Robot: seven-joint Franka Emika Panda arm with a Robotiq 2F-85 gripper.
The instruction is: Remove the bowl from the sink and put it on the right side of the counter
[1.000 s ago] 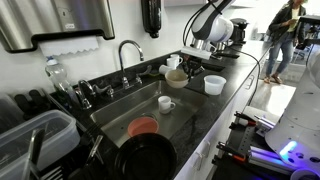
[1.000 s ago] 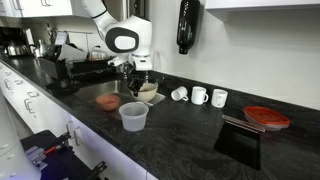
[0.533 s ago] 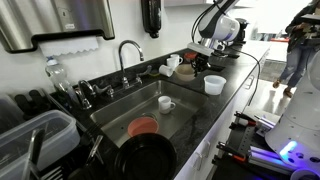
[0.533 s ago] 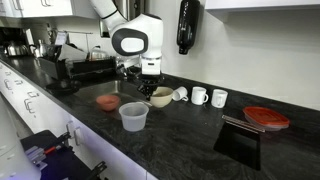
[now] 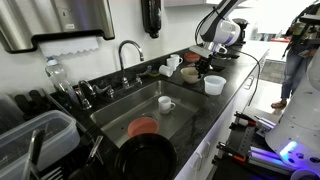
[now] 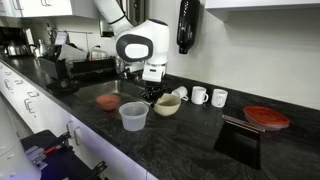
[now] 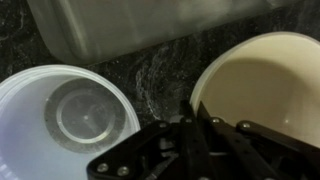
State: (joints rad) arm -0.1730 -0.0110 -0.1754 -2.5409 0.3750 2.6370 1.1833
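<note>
Standing clear of sink (image 5: 150, 100), on counter (image 6: 200, 145), at cup's (image 7: 65, 115) 3 o'clock in wrist view: bowl (image 7: 265, 90). Rim clamped by gripper (image 7: 190, 112); apparently set down, release pending.

The sink (image 5: 118, 110) sits in the middle of the long black counter (image 5: 228, 102), with the chrome faucet (image 5: 127, 48) arching at its back edge. Inside the sink a white mug (image 5: 166, 103) stands upright towards the far end and a red-orange dish (image 5: 143, 127) lies at the near end, close beside it. Just off the sink's near end lies a black pan (image 5: 146, 160), and beyond that end stands a grey tub (image 5: 40, 135). Past the sink's far end the gripper (image 5: 200, 66) hangs low over the counter at the bowl (image 5: 192, 74), only a small dim shape here. A white container (image 5: 214, 85) stands just beside the bowl, and white cups (image 5: 172, 67) stand towards the wall.
</note>
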